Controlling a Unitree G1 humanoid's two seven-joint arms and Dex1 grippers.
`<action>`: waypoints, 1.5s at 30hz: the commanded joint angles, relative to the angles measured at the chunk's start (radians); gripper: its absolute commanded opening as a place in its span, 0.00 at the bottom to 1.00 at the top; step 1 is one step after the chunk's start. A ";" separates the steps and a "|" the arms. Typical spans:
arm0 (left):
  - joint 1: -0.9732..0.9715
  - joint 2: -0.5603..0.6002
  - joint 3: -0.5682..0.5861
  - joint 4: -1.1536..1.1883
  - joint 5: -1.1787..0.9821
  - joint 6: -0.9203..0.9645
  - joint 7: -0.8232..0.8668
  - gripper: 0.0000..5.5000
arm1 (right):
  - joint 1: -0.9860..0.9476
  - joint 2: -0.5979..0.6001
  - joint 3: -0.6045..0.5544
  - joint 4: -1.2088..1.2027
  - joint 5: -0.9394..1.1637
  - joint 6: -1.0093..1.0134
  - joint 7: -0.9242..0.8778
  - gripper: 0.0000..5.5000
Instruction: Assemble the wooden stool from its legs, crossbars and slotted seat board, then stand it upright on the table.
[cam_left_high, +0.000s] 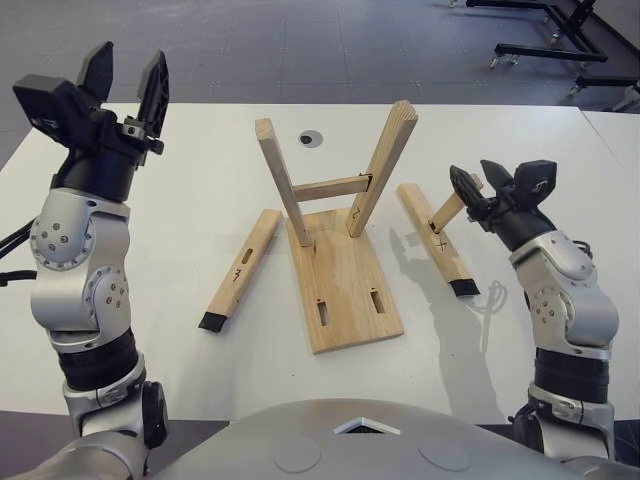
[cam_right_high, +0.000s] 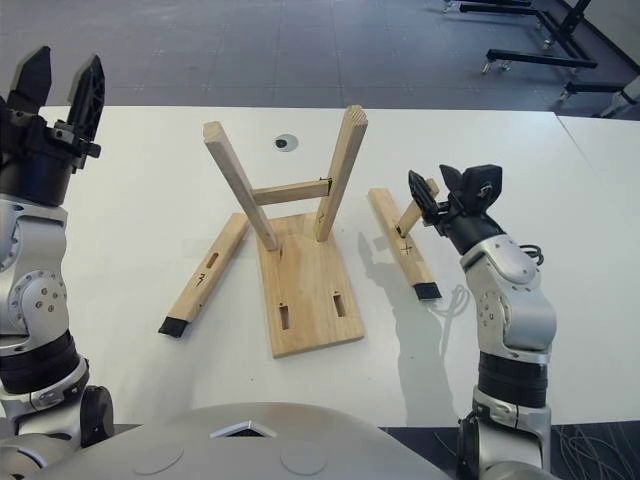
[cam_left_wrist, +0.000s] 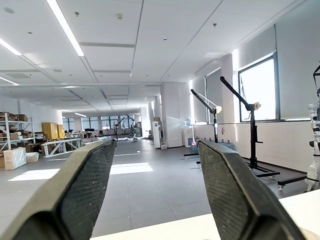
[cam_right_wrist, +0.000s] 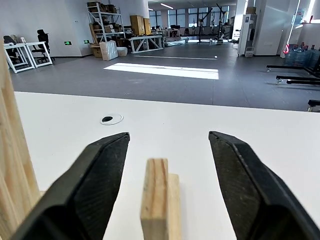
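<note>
Standing legs: left upright leg (cam_left_high: 283, 180) and right upright leg (cam_left_high: 383, 165) rise from the far end of the seat board (cam_left_high: 350, 280), tops splayed apart.
Seat board: flat on the table (cam_left_high: 200, 200), mid-table; long axis runs near to far; two free slots at its near end.
Upper crossbar (cam_left_high: 330, 187): roughly level, joining the two upright legs.
Left loose leg (cam_left_high: 243, 268): lying left of the board, long axis near-far, black-capped end toward the robot.
Right loose leg (cam_left_high: 435, 240): lying right of the board, black cap toward the robot.
Short crossbar (cam_left_high: 450, 210): set in the right loose leg, slanting up and rightward.
Right gripper (cam_left_high: 472, 178): fingers spread, one on each side of the short crossbar's free end, gap on both sides, grasping nothing.
Left gripper (cam_left_high: 125, 62): raised over the table's far-left part, fingers pointing up, parted, empty.
</note>
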 joint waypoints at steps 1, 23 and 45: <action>0.001 -0.005 0.011 0.003 -0.010 -0.010 0.005 0.54 | -0.054 -0.025 -0.014 -0.025 0.020 0.007 0.011 0.66; 0.017 -0.020 -0.059 0.008 -0.008 -0.028 -0.009 0.54 | -0.046 -0.040 0.055 0.259 -0.060 0.045 -0.044 0.82; 0.046 -0.019 -0.057 0.039 -0.002 -0.051 -0.017 0.54 | -0.298 -0.044 -0.044 0.078 0.097 0.051 -0.041 0.82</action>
